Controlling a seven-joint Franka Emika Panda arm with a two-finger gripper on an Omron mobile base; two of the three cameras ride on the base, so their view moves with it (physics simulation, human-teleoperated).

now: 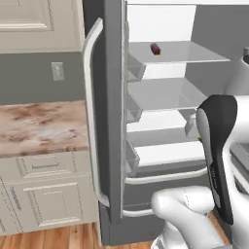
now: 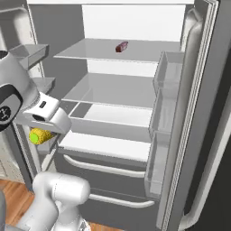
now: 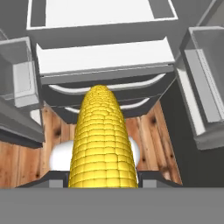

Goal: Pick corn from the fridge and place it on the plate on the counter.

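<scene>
I've got the corn (image 3: 103, 140) clamped in my tool (image 2: 45, 131), jaws closed down on the cob, so the pick looks done. It hangs in front of the open fridge (image 2: 135, 113), just outside the lower shelves. Further in, a small purple item (image 2: 122, 46) sits alone on the top shelf. Off left runs the marbled surface (image 1: 41, 127); the carry and placing remain.

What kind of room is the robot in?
A kitchen, most likely: an open fridge with shelves, a marbled counter over cream cabinets, and the gripper holding corn.
</scene>
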